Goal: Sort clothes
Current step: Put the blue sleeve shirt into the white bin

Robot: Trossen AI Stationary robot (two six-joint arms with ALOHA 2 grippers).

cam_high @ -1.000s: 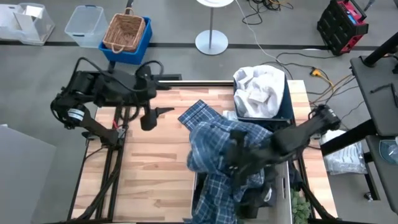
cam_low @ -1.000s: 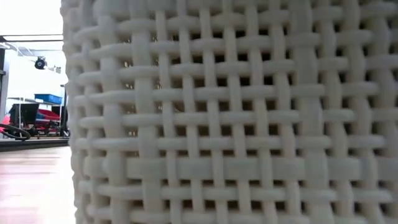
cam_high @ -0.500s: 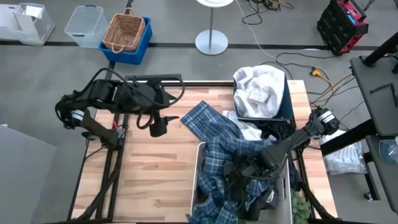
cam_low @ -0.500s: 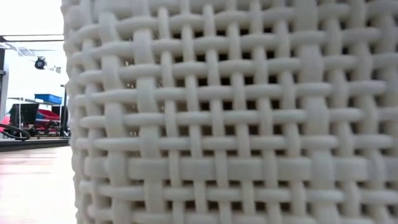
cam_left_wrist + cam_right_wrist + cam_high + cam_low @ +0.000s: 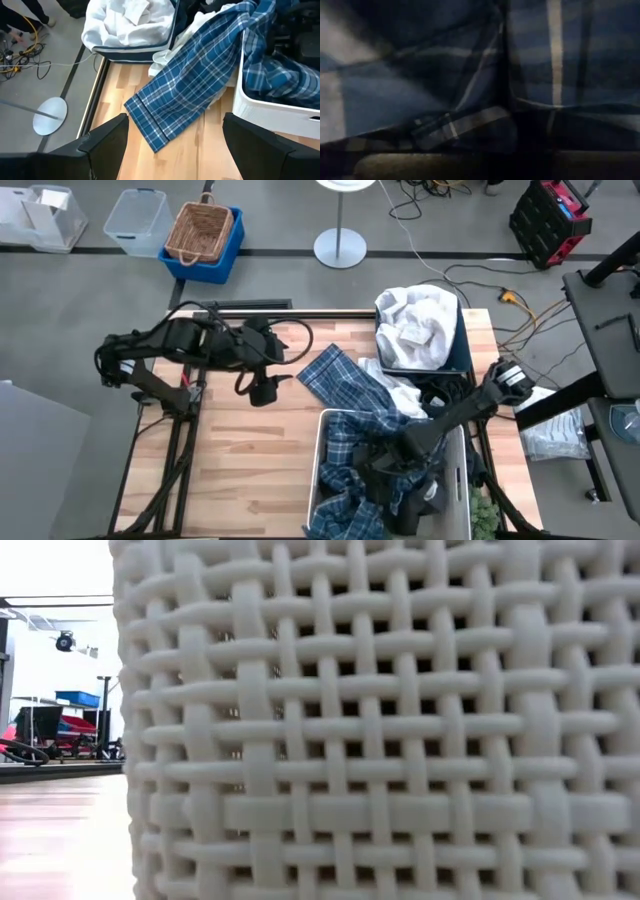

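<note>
Plaid shirt (image 5: pixel 350 395) trails from the white bin (image 5: pixel 318 465) toward the spread left tool (image 5: pixel 262 390); right tool (image 5: pixel 385 470), buried there, is pinched together.

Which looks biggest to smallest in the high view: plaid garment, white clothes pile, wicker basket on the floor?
1. plaid garment, spread from the tabletop into the white bin
2. white clothes pile in the navy bin
3. wicker basket; it sits lower, on the floor, so it may look smaller than it is.

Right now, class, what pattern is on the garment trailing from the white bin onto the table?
Blue-and-white plaid garment; the left wrist view shows it best.
</note>
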